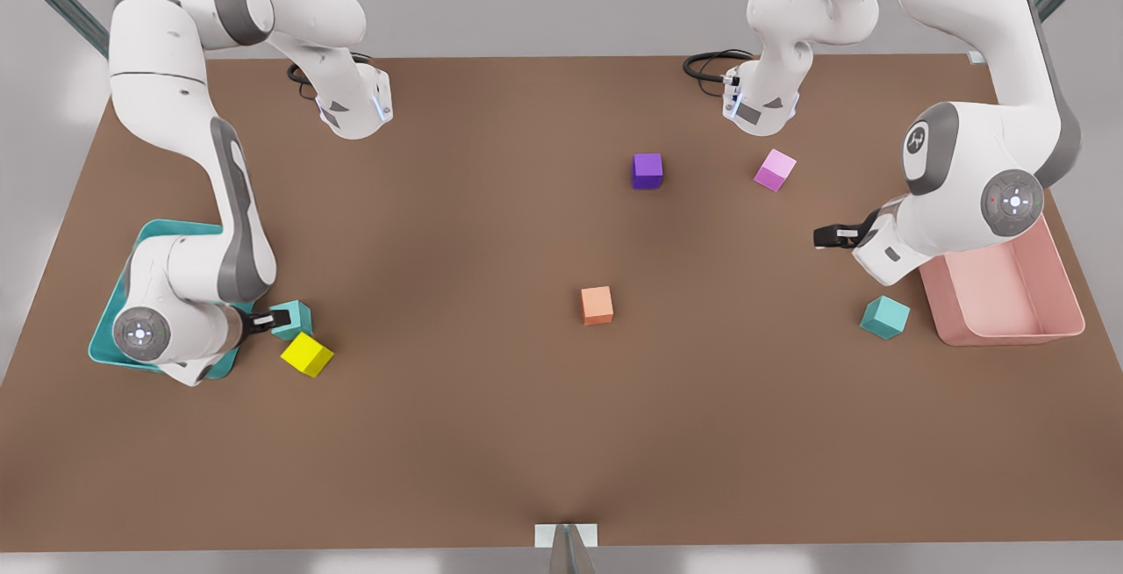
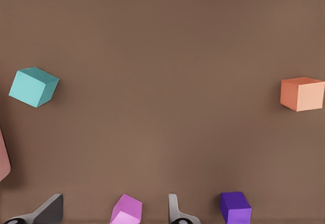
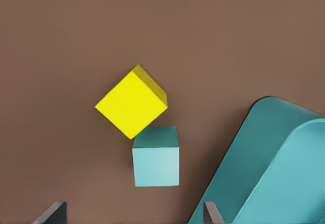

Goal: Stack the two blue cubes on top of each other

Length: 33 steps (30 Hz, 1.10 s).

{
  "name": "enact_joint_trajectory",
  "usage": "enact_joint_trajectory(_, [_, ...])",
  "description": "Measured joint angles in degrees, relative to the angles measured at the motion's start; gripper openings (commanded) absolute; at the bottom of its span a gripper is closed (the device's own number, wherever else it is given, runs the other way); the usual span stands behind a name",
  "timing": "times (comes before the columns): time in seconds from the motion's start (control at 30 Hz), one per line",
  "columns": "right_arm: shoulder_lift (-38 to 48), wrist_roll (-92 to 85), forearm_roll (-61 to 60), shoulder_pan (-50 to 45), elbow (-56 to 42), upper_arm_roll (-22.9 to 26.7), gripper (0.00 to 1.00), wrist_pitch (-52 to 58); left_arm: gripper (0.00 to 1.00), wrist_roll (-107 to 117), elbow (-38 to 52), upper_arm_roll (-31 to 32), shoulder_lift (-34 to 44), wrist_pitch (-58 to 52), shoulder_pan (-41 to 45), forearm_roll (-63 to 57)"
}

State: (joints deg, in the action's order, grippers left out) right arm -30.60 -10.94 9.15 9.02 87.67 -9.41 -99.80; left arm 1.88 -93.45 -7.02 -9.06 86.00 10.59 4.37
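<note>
One blue cube (image 1: 292, 318) (image 3: 156, 157) lies at the front view's left, touching a corner of a yellow cube (image 1: 306, 354) (image 3: 132, 102). My right gripper (image 1: 266, 321) (image 3: 134, 207) hovers open just over it, with the cube between the lines of its fingers (image 3: 55, 213). The other blue cube (image 1: 884, 317) (image 2: 33, 86) rests tilted at the front view's right, beside the pink bin (image 1: 1009, 328). My left gripper (image 1: 827, 236) (image 2: 116, 203) hangs open above the table, away from that cube, holding nothing.
A teal bin (image 1: 110, 328) (image 3: 269, 173) sits under the right arm. An orange cube (image 1: 597, 304) (image 2: 302, 93) lies mid-table, a purple cube (image 1: 647, 170) (image 2: 235, 207) and a pink cube (image 1: 775, 169) (image 2: 127, 210) farther back.
</note>
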Motion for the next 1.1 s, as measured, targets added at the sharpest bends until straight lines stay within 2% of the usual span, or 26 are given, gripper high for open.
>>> enact_joint_trajectory(0.47, [-0.1,-2.7,-2.2,3.1,12.0,0.0,1.0,-12.1,1.0,-4.2,0.0,-0.1,-0.8,0.0,-0.3,-0.3])
enact_joint_trajectory(1.1, [-4.6,-4.0,-1.4,3.1,12.9,1.1,1.0,-17.8,1.0,-6.6,-0.1,-0.1,-1.2,-0.1,-0.3,-0.3])
